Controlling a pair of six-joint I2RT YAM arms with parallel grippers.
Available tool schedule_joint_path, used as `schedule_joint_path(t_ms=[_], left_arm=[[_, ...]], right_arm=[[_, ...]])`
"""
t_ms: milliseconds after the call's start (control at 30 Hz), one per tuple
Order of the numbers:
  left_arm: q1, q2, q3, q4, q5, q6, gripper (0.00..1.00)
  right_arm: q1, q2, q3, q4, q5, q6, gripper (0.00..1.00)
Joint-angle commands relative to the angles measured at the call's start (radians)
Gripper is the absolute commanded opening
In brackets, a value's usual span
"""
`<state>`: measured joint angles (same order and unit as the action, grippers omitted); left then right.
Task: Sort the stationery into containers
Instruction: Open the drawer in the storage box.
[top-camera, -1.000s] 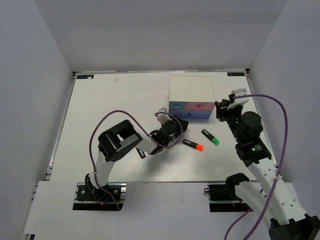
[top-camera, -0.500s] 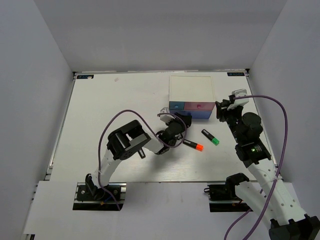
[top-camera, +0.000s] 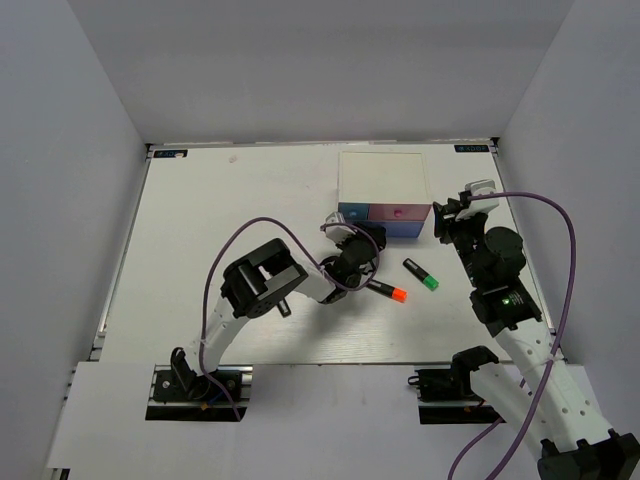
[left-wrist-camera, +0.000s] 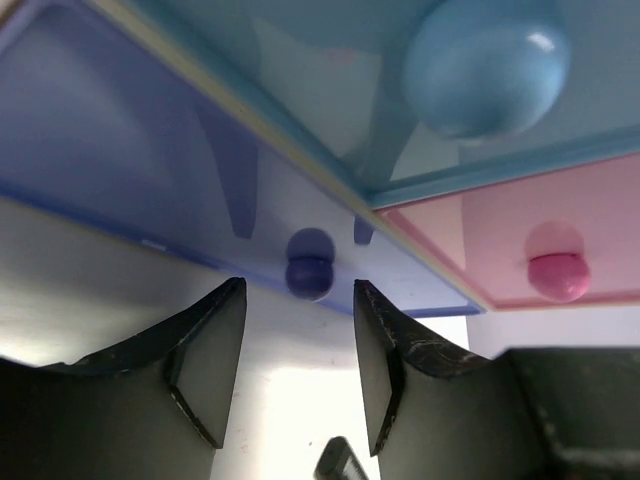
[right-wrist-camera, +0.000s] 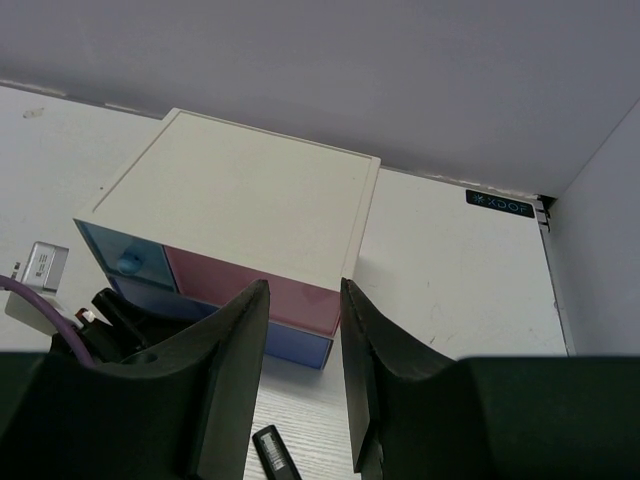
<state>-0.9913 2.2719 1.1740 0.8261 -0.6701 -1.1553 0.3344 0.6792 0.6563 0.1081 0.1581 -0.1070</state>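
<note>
Likely step: opening lavender plastic drawer (left-wrist-camera: 120, 150). Left jaws narrowly apart, lined up on its round purple knob (left-wrist-camera: 309, 265), not gripping. Next: advance, close, pull. Right jaws apart, empty.

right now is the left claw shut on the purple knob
Open. The left claw's fingers stand apart, the purple knob between their tips with a gap on either side.

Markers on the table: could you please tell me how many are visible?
2. The orange-tipped marker lies near the middle of the table; the green-tipped marker lies right of it, nearer the drawer box. Others may be hidden under the left arm.
</note>
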Motion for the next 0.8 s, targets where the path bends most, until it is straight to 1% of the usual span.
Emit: schedule_joint_path(t_ms=[0, 300, 467, 767], left_arm=[[-0.004, 0.011, 0.044, -0.022, -0.031, -0.011, 0.56], [-0.004, 0.041, 0.092, -0.042, -0.031, -0.020, 0.53], [-0.004, 0.041, 0.101, -0.033, -0.031, -0.020, 0.48], [-0.004, 0.032, 0.082, -0.001, -0.049, -0.020, 0.48]], right_arm=[[0.002, -0.014, -0.003, 0.068, 0.023, -0.006, 0.41], [0.002, -0.018, -0.009, 0.070, 0.024, -0.011, 0.41], [0.002, -0.017, -0.011, 0.071, 0.026, -0.013, 0.41], [0.002, -0.018, -0.017, 0.073, 0.026, -0.016, 0.41]])
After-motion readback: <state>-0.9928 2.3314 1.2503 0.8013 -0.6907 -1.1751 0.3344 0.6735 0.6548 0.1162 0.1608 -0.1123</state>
